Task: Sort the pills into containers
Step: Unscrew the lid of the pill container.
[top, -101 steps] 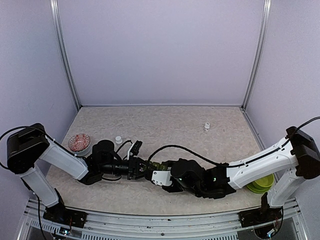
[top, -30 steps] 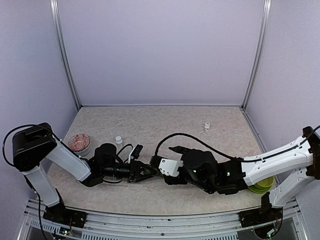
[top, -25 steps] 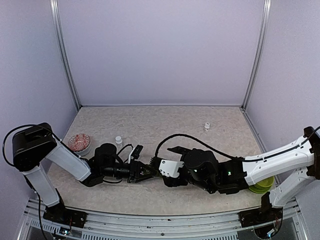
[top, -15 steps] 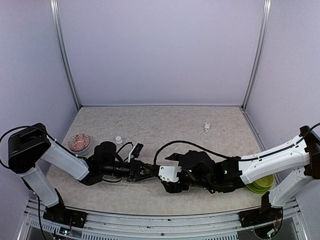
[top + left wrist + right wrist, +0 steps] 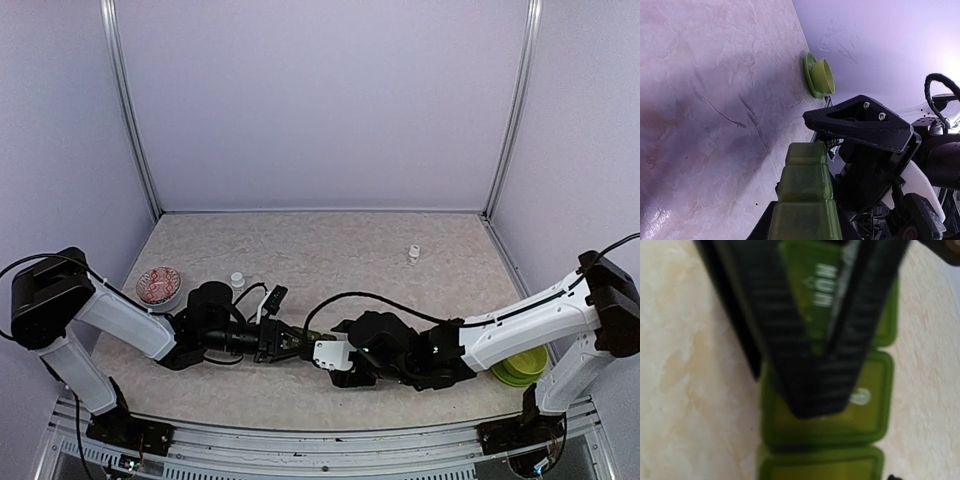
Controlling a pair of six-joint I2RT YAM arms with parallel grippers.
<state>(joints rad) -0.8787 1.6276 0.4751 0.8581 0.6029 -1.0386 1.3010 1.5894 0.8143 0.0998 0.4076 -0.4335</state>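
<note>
**A:** Where is the pill organizer (image 5: pixel 311 335)?

**B:** Low over the middle of the table (image 5: pixel 330 250), toward its near edge, right where the two arms meet. It is translucent green, a row of lidded compartments. From the left wrist it runs out lengthwise from the bottom of the view (image 5: pixel 805 195).

**A:** And the left gripper (image 5: pixel 292 341)?

**B:** Clamped on the near end of the organizer, with the box sticking out ahead of it toward the other arm.

**A:** The right gripper (image 5: pixel 322 348)?

**B:** It meets the organizer's far end. From the left wrist, one black finger (image 5: pixel 860 122) sits just over the tip of the box. Its own camera is blurred: dark fingers (image 5: pixel 805 340) taper to a point over a green compartment lid (image 5: pixel 860 405) with some lettering I cannot read. I cannot tell whether the pincer is gripping or merely resting there.

**A:** What else is on the table?

**B:** A dish of red pills (image 5: pixel 158 284) at the left edge, and a white bottle (image 5: pixel 237 281) near it. A second white bottle (image 5: pixel 412 254) stands well apart toward the back right. A green bowl (image 5: pixel 522 366) sits at the right, by the right arm; the left wrist sees it too (image 5: pixel 821 75).
</note>
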